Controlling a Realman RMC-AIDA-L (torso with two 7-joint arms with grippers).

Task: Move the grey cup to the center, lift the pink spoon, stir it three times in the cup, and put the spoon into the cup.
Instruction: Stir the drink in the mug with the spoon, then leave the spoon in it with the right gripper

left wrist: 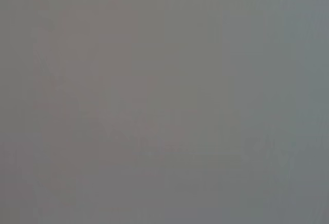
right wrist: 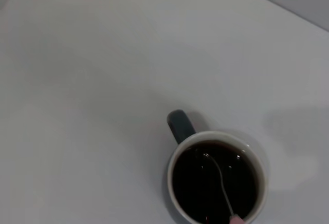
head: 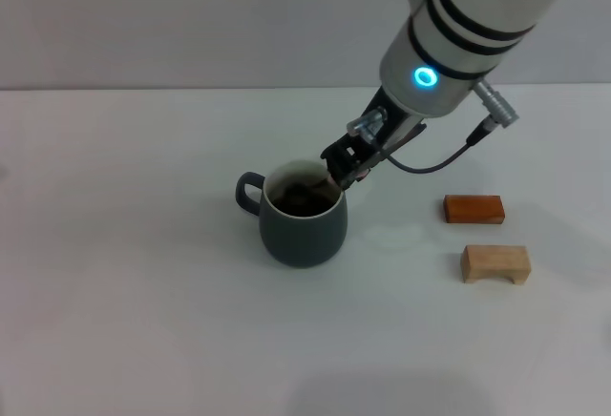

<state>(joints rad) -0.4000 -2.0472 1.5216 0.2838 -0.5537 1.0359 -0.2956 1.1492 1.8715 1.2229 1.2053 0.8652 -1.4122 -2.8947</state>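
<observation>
While steeped in dark liquid, pink spoon [right wrist: 222, 183] inside squat grey cup [head: 304, 230].

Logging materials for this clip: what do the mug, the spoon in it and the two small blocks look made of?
The squat blue-grey mug looks like glazed ceramic: smooth matte outside, white inside. The slim spoon, held by the right hand, has a shiny neck, likely metal, with a pale pink handle end. The pale arched block shows bare wood tone; the orange-brown rectangular block seems to be stained or painted wood.
</observation>
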